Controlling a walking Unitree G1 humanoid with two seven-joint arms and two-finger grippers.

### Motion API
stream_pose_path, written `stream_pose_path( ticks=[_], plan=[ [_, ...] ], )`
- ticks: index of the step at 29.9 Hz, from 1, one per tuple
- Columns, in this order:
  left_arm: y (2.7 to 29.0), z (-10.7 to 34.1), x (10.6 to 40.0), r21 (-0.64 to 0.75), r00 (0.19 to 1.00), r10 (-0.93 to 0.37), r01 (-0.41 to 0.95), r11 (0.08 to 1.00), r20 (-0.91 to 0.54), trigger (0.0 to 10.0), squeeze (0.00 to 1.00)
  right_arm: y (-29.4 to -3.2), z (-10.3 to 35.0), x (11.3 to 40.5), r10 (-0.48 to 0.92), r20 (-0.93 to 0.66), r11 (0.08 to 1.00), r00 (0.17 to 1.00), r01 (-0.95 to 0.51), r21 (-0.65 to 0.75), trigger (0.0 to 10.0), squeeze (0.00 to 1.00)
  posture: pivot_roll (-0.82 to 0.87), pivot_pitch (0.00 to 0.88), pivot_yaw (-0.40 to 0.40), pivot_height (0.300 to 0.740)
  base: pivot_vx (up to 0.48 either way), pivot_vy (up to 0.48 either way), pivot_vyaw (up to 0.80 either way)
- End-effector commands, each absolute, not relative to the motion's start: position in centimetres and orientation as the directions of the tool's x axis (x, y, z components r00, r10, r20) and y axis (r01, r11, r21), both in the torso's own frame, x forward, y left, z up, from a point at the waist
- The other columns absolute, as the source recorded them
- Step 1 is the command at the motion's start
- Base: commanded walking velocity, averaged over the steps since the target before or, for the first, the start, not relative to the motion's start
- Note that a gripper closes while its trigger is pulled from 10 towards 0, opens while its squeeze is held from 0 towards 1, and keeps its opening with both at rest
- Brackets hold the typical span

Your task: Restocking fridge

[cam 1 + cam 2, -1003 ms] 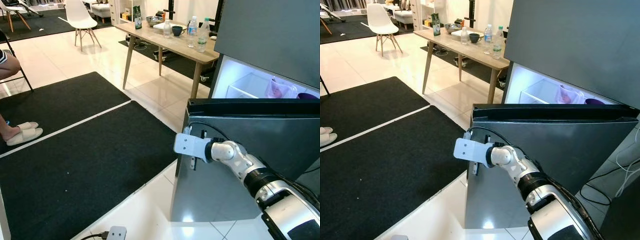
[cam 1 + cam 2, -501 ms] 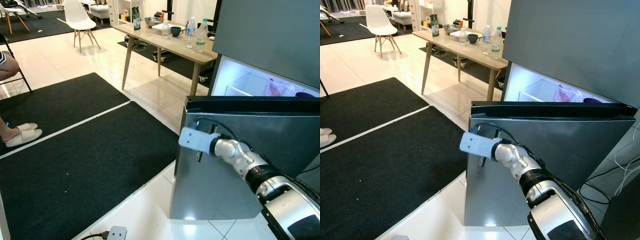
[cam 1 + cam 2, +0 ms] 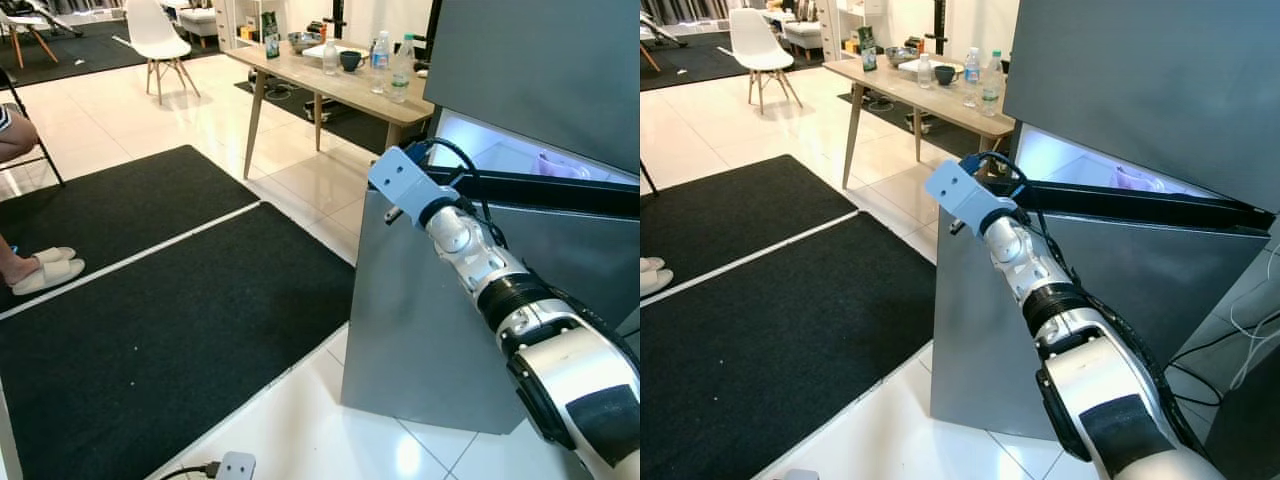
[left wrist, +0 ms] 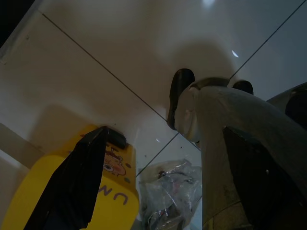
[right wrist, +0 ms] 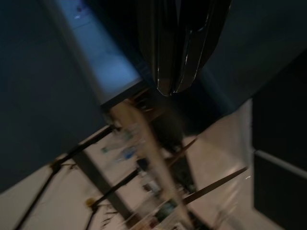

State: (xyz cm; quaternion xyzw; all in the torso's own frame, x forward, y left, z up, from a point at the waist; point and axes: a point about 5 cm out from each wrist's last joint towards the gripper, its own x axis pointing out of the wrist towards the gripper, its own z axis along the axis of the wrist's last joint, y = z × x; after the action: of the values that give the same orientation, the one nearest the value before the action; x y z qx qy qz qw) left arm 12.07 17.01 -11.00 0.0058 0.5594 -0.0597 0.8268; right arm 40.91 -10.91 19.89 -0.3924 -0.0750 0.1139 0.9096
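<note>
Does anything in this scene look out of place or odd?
Nothing is spilled or damaged. The lower fridge door stands partly open, with the lit interior showing above its top edge. The right gripper, fingers together, is up at the door's top corner. A plastic bag lies on the tiled floor, near where the robot walks.

We count one fridge (image 3: 520,90), one worktop (image 3: 330,85) carrying three bottles (image 3: 381,58), two bowls (image 3: 352,61) and one carton (image 3: 271,34), two white chairs (image 3: 162,35), two black mats (image 3: 180,330) and two slippers (image 3: 45,270)
</note>
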Motion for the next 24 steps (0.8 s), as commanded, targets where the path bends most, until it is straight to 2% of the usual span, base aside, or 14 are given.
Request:
stream_pose_path(
  ticks=[1,3,5,6,8,10,12,13,14,15,18,22,23,24],
  plan=[
    [15.7,-11.9,9.0,-0.109,0.247,-0.139,0.131,0.985,-0.959,10.0,0.0,-11.2,18.9,40.8,0.258,0.003,0.662,0.966,-0.175,-0.729,10.0,0.0,-0.05,0.0,-0.08,0.74,0.0,0.0,0.0],
    [15.7,-11.9,9.0,-0.108,0.247,-0.137,0.129,0.986,-0.959,10.0,0.0,-11.4,17.7,40.4,0.272,-0.045,0.647,0.961,-0.218,-0.73,10.0,0.0,-0.05,0.0,-0.08,0.74,0.0,0.0,0.0],
    [15.7,-11.9,9.1,-0.101,0.255,-0.13,0.122,0.987,-0.958,10.0,0.0,-13.5,13.0,38.9,0.24,-0.217,0.609,0.946,-0.321,-0.725,10.0,0.0,-0.05,0.0,-0.081,0.74,0.0,0.0,0.0],
    [15.7,-11.9,9.1,-0.101,0.255,-0.13,0.122,0.987,-0.958,10.0,0.0,-13.5,13.0,38.9,0.24,-0.217,0.609,0.946,-0.321,-0.725,10.0,0.0,-0.05,0.0,-0.081,0.74,0.0,0.0,0.0],
    [15.7,-11.9,9.2,-0.095,0.259,-0.125,0.124,0.988,-0.958,10.0,0.0,-15.7,9.5,37.3,0.18,-0.345,0.601,0.921,-0.381,-0.702,10.0,0.0,-0.06,0.0,-0.076,0.74,0.0,0.0,0.0],
    [15.7,-11.9,9.2,-0.095,0.259,-0.125,0.124,0.988,-0.958,10.0,0.0,-15.7,9.5,37.3,0.18,-0.345,0.601,0.921,-0.381,-0.702,10.0,0.0,-0.06,0.0,-0.076,0.74,0.0,0.0,0.0],
    [15.8,-11.8,9.3,-0.091,0.262,-0.121,0.125,0.988,-0.957,10.0,0.0,-17.8,7.0,35.7,0.112,-0.428,0.631,0.897,-0.397,-0.666,10.0,0.0,-0.06,0.0,-0.074,0.74,0.0,0.0,0.0],
    [15.8,-11.8,9.3,-0.091,0.262,-0.121,0.125,0.988,-0.957,10.0,0.0,-17.8,7.0,35.7,0.112,-0.428,0.631,0.897,-0.397,-0.666,10.0,0.0,-0.06,0.0,-0.074,0.74,0.0,0.0,0.0],
    [15.9,-11.8,9.6,-0.093,0.275,-0.117,0.097,0.991,-0.954,10.0,0.0,-20.1,3.9,33.3,0.026,-0.519,0.702,0.855,-0.385,-0.599,10.0,0.0,-0.06,0.0,-0.071,0.74,0.0,0.0,0.0],
    [15.9,-11.8,9.6,-0.093,0.275,-0.117,0.097,0.991,-0.954,10.0,0.0,-20.1,3.9,33.3,0.026,-0.519,0.702,0.855,-0.385,-0.599,10.0,0.0,-0.06,0.0,-0.071,0.74,0.0,0.0,0.0],
    [16.0,-11.8,9.5,-0.093,0.272,-0.116,0.097,0.991,-0.955,10.0,0.0,-22.5,0.7,30.1,-0.067,-0.619,0.752,0.783,-0.368,-0.547,10.0,0.0,-0.06,0.0,-0.068,0.74,0.0,0.0,0.0],
    [16.0,-11.8,9.5,-0.092,0.268,-0.115,0.1,0.991,-0.956,10.0,0.0,-23.3,-0.4,28.7,-0.099,-0.655,0.771,0.749,-0.358,-0.526,10.0,0.0,-0.06,0.0,-0.068,0.74,0.0,0.0,0.0],
    [16.0,-11.9,9.2,-0.09,0.26,-0.113,0.1,0.991,-0.959,10.0,0.0,-24.7,-2.6,25.7,-0.153,-0.727,0.802,0.669,-0.346,-0.487,10.0,0.0,-0.07,0.0,-0.068,0.74,0.0,0.0,0.0],
    [16.0,-11.9,9.2,-0.09,0.26,-0.113,0.1,0.991,-0.959,10.0,0.0,-24.7,-2.6,25.7,-0.153,-0.727,0.802,0.669,-0.346,-0.487,10.0,0.0,-0.07,0.0,-0.068,0.74,0.0,0.0,0.0]
  ],
)
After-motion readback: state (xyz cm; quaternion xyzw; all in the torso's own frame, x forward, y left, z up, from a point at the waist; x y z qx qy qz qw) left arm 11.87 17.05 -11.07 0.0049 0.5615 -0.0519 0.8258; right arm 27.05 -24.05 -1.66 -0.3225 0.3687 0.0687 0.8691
